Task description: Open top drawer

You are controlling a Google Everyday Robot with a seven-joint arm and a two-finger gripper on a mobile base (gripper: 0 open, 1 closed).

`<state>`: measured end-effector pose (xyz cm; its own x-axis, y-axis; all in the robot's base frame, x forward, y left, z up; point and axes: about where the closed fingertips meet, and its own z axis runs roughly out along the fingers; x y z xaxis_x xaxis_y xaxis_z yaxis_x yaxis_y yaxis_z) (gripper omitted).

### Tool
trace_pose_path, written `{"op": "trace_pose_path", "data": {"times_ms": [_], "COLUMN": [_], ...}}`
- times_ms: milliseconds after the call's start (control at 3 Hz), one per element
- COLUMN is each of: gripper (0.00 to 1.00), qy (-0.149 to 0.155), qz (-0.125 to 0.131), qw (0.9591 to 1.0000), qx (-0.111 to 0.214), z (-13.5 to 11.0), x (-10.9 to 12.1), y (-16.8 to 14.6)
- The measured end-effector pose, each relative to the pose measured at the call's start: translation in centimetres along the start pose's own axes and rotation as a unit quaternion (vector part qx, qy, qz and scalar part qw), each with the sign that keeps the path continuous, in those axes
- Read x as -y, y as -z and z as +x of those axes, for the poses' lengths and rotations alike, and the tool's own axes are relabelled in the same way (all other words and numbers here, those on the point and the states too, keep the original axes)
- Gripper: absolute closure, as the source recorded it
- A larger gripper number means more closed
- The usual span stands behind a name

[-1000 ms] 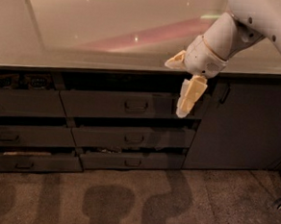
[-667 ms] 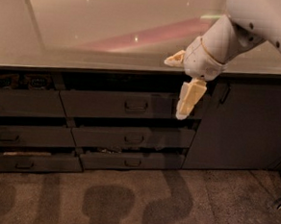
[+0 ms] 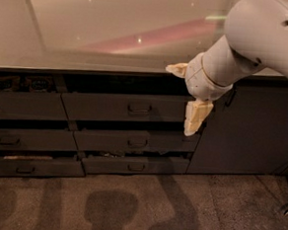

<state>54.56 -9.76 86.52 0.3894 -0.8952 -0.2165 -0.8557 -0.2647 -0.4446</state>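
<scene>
Gripper [image 3: 180,100], fingers spread wide, hangs before the top drawer [image 3: 100,106]; the drawer's loop handle [image 3: 139,108] lies at its nine o'clock.

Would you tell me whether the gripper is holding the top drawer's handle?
No, the gripper hangs in front of the top drawer's right end, to the right of its handle, apart from it.

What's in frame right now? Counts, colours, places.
countertop: 1, pale and glossy, across the top
top drawer: 1, dark grey, centre column just under the countertop, loop handle at its centre
other drawers: 5, dark grey, two below the top drawer, three in the left column
cabinet door: 1, dark and plain, right side
floor: 1, grey-brown carpet, bottom
arm: 1, white, reaching in from the upper right
claw: 1, cream fingers spread apart, in front of the top drawer's right end, right of the handle
</scene>
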Motion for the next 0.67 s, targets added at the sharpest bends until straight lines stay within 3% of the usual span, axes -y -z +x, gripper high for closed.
{"op": "trace_pose_path", "data": {"times_ms": [667], "gripper": [0.00], "qy": [0.008], "qz": [0.009], "qw": [0.9998], "qx": [-0.017], "z": [1.4], "x": [0.2], "y": [-1.8]}}
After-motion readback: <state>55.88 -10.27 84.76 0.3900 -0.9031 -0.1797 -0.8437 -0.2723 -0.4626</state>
